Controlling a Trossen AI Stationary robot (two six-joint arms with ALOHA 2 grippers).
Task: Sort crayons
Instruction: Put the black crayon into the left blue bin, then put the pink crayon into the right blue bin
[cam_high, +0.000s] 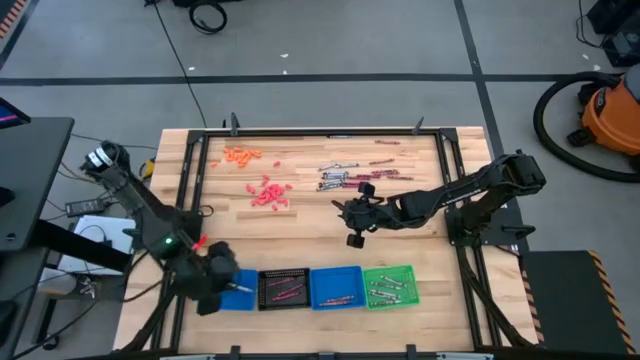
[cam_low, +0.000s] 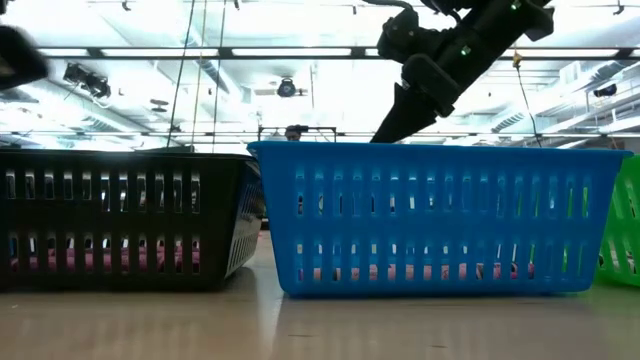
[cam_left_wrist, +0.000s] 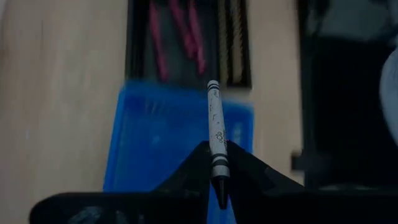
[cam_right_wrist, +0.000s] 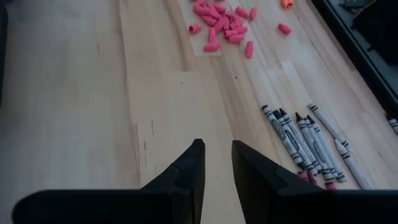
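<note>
Left pincer clamps a grey crayon by its lower end, the stick pointing out over the leftmost blue tray at the table's front-left. Right pincer hangs over bare wood mid-table, fingers narrowly apart, holding nothing.

Risk: the crayon is gripped only near its tip, so it may pivot or slip out early and land on the table or roll into the black tray next door. Release off-centre could bounce it off the tray rim. The right arm sits well clear, so a clash looks unlikely.

Trays in a row along the front edge: black tray holds magenta crayons; the second blue tray has a few reddish sticks; the green tray holds grey ones. The leftmost blue tray looks empty. Unsorted grey crayons lie beside the right pincer; pink bits farther off.
</note>
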